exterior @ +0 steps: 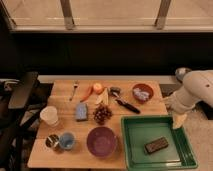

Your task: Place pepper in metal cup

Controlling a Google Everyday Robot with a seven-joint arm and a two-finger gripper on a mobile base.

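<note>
Bulky arm [197, 90] at 3 o'clock in the view: smooth white rounded shells, a grey domed cap [182, 73] at its 11 o'clock. The gripper [178, 121], pale cream and tapering, hangs at the arm's 7 o'clock, fingers parted
</note>
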